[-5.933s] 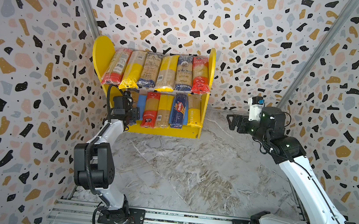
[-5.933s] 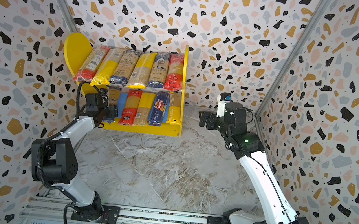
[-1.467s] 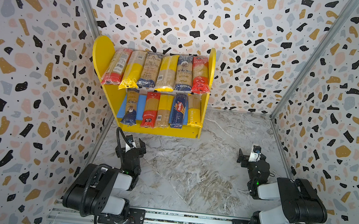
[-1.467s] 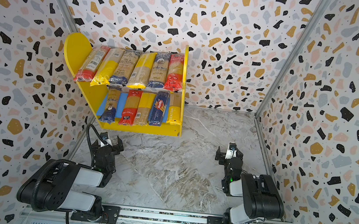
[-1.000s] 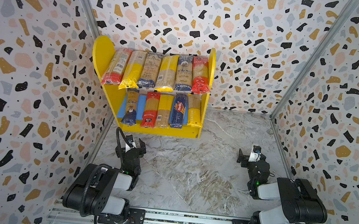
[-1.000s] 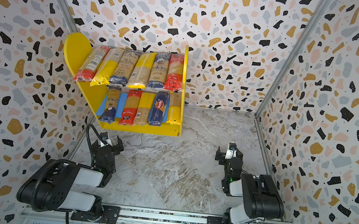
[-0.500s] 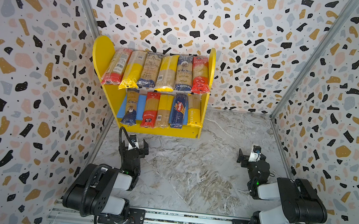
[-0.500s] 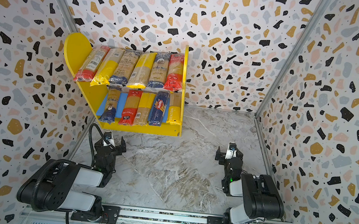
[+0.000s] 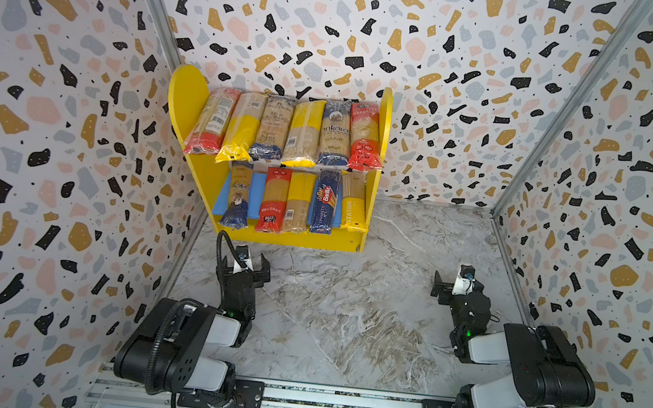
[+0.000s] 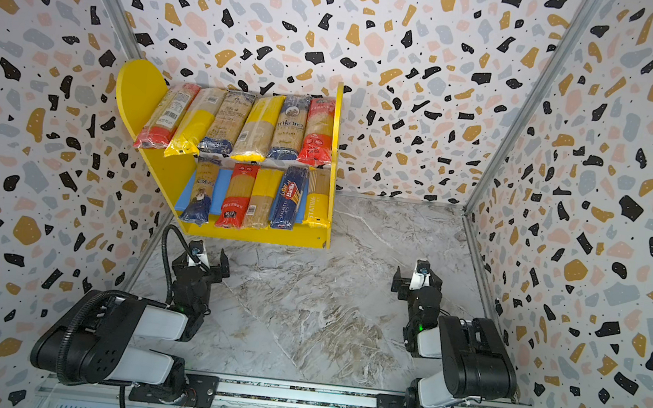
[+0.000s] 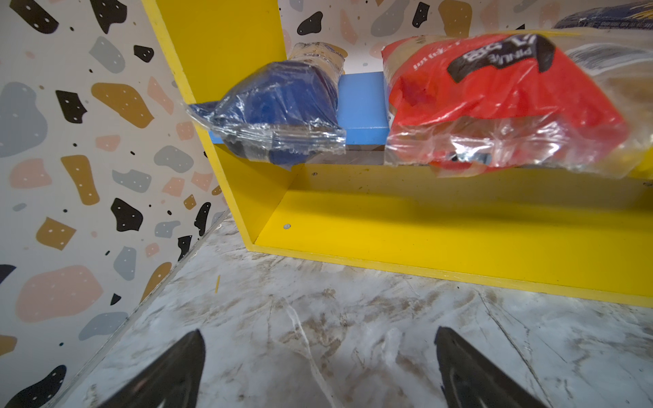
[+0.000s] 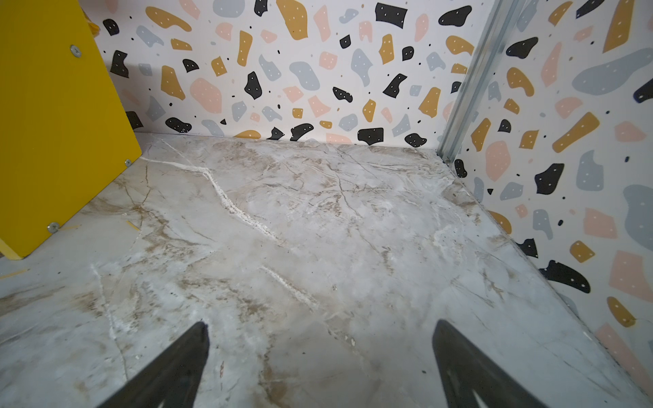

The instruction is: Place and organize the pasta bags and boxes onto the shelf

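Observation:
The yellow shelf stands at the back left in both top views. Several pasta bags lie side by side on its upper board. On the blue lower board lie several more, with the dark blue Barilla box among them. My left gripper is open and empty, low over the table just in front of the shelf. Its wrist view shows a blue bag end and a red bag end overhanging the lower board. My right gripper is open and empty at the right.
Both arms are folded low near the front metal rail. Patterned walls close in the marble table on three sides. A loose spaghetti strand lies on the table by the left wall. The shelf's right side panel shows in the right wrist view.
Both arms have come down from the shelf and folded low at the front. In the last second my left gripper crept slightly to the right. The right arm stayed still.

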